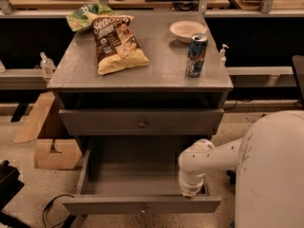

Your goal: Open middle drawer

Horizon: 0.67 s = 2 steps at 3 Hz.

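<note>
We take this for a robotics lab.
We see a pale wooden tabletop point(28, 0) strung with black cables point(183, 4), brown cardboard scraps point(52, 153), and the tool point(191, 190) of a white robot arm point(223, 152) down in the open grey middle drawer point(142, 204).

Your hand point(192, 190) hangs low, below the front edge of the grey surface point(161, 72). Up on it, almost straight beyond the hand, stands a blue can point(196, 55), with a white bowl point(187, 30) farther back. To the hand's left lies a brown chip bag point(116, 44), with a green bag point(88, 15) at its far end.
</note>
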Available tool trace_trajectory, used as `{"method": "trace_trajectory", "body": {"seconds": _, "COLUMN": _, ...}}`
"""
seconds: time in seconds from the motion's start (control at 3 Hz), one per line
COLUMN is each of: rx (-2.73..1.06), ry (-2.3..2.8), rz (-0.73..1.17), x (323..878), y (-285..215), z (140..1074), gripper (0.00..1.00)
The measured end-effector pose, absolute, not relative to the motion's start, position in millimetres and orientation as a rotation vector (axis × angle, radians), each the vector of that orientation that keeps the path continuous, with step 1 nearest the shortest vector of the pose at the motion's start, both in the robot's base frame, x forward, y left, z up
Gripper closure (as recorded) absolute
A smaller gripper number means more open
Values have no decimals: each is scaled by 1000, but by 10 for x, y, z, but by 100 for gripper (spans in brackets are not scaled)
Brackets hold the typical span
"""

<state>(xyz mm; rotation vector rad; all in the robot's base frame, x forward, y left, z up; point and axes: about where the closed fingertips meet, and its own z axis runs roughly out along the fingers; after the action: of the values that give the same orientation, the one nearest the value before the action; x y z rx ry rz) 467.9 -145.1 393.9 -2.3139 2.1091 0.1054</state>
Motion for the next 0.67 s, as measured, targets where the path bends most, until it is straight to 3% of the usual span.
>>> {"method": "trace_trajectory", "body": {"seconds": 0.67, "rx": -2316, "ry": 2110, "rz": 108, "x": 4668, "y": -1453, "z": 3929, "gripper": 11}}
